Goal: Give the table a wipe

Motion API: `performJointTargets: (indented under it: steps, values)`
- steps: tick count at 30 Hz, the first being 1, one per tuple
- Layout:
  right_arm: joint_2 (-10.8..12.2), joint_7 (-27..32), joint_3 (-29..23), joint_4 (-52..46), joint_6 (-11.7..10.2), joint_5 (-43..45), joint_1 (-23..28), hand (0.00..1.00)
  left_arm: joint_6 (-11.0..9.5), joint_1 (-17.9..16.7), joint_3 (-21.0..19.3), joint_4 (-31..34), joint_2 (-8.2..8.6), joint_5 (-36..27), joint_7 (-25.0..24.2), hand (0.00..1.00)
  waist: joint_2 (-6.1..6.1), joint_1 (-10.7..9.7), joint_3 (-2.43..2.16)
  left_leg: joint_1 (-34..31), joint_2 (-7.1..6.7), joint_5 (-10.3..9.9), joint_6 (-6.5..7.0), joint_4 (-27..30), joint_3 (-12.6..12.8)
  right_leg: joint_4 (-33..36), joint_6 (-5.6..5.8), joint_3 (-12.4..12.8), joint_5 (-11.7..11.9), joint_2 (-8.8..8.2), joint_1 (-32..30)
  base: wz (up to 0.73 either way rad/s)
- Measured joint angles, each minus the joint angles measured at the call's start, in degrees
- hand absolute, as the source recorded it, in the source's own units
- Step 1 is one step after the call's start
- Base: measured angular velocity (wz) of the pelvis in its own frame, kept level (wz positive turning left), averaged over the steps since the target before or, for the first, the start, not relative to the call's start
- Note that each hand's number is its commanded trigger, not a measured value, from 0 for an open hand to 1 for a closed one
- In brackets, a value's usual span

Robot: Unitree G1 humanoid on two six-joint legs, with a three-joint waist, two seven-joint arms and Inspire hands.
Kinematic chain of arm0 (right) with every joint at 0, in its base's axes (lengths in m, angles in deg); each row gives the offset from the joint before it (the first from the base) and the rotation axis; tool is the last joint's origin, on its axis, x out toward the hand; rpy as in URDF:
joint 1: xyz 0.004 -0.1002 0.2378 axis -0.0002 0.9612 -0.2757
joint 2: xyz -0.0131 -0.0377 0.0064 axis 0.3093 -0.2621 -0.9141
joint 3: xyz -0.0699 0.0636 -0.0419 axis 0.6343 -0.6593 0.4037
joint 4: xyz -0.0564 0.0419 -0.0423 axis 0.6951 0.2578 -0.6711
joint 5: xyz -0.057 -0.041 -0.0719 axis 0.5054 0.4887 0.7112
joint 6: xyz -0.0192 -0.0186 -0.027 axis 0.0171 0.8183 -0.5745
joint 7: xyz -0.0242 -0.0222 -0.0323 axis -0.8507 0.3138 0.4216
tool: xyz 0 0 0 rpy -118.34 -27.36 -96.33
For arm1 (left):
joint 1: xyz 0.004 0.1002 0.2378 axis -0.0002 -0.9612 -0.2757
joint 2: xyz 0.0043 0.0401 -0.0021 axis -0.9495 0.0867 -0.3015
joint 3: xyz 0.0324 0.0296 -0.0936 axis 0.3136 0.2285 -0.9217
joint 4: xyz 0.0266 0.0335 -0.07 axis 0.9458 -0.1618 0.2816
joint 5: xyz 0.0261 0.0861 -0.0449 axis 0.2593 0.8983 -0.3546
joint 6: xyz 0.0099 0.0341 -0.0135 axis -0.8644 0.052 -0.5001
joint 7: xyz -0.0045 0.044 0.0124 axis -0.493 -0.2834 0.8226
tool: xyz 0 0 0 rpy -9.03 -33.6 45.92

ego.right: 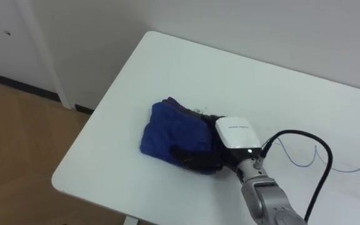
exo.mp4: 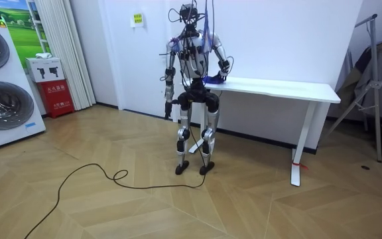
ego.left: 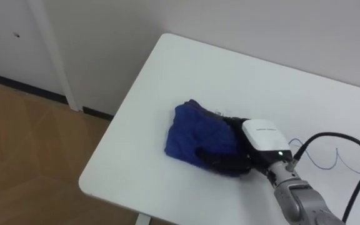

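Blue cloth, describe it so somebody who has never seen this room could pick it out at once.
Find the long white table against the pale wall and go to its end by the wooden floor. There a crumpled blue cloth lies, with the robot's right hand closing on it. Its deep blue, rumpled folds stand out from the smooth white top and the black-and-white hand.

One blue cloth (ego.left: 195, 132), one white table (ego.left: 230, 69), seemingly two washers (exo.mp4: 2, 106)
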Motion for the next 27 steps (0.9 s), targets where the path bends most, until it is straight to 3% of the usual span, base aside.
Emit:
performJointTargets:
  steps: [7,20,24,27]
  values:
    - [1.65,1.18,-0.36,-2.30,-1.53,-0.62,1.70,1.00,0.01,-1.10,-1.05,1.68,0.03,2.10,1.06,0.00,-0.12,-0.03,-0.16,0.20,-0.11,-0.02,0.04,-0.14,-0.02,0.12,0.05,0.03,-0.03,-0.10,0.23,0.00]
    - [1.60,0.79,-0.81,-1.86,-1.48,-1.45,1.61,1.00,0.37,-1.72,-2.50,1.93,0.12,1.85,0.80,0.00,-0.50,0.03,-0.30,0.21,-0.34,-0.09,0.17,-0.08,-0.22,0.21,0.22,0.04,-0.14,-0.18,0.30,0.01]
    - [1.70,-0.75,-0.80,-1.56,-0.84,-3.46,1.11,1.00,0.98,-1.61,-1.89,2.47,0.38,1.55,0.81,0.00,-0.33,0.04,-0.25,0.62,-0.34,-0.15,0.24,-0.07,-0.29,0.15,0.27,-0.34,-0.17,-0.08,0.94,0.03]
    - [2.98,-2.30,-0.34,-1.54,1.26,-5.03,0.02,1.00,1.17,-1.27,-1.90,2.44,0.97,1.41,1.17,0.00,0.10,0.33,0.00,0.89,-0.34,-0.15,0.24,-0.05,-0.11,0.40,0.22,-0.14,-0.12,-0.03,0.92,-0.06]
